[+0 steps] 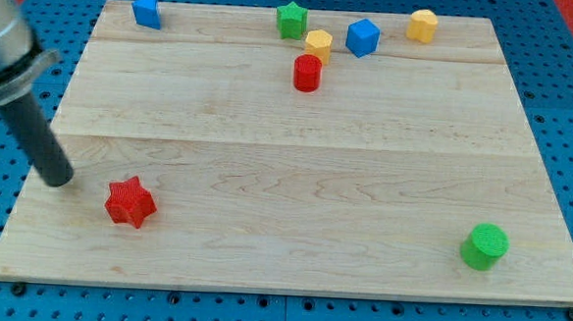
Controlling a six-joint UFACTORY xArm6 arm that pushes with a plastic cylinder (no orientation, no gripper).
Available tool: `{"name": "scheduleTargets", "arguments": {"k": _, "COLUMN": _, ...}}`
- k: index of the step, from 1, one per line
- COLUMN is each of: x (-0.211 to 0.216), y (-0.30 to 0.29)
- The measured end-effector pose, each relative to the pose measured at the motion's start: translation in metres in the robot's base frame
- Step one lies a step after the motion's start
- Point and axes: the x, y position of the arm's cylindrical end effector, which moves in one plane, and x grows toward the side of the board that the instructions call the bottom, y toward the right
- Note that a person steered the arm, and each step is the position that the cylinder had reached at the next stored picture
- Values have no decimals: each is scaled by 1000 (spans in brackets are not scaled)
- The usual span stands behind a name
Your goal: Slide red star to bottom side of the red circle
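The ribbed red star (pixel 130 202) is seen at four o'clock of my tip (pixel 57 181), untouched, with the red circle (pixel 308 73) well apart on the wooden board (pixel 296 171); nothing is grasped.

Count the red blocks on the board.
2. The red star lies near the view's bottom left; the red circle sits near the top centre. None appear hidden.

Open board between red star (pixel 130 202) and red circle (pixel 308 73), yellow block (pixel 318 45) just above circle
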Motion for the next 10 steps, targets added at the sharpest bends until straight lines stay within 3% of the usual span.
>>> {"name": "scheduleTargets", "arguments": {"k": 1, "x": 37, "y": 44}}
{"name": "scheduleTargets", "arguments": {"k": 2, "x": 38, "y": 128}}
{"name": "scheduleTargets", "arguments": {"k": 4, "x": -14, "y": 143}}
{"name": "scheduleTargets", "arguments": {"k": 5, "x": -70, "y": 147}}
{"name": "scheduleTargets", "arguments": {"k": 6, "x": -84, "y": 155}}
{"name": "scheduleTargets", "arguments": {"k": 7, "x": -87, "y": 207}}
{"name": "scheduleTargets", "arguments": {"k": 8, "x": -49, "y": 202}}
{"name": "scheduleTargets", "arguments": {"k": 10, "x": -100, "y": 241}}
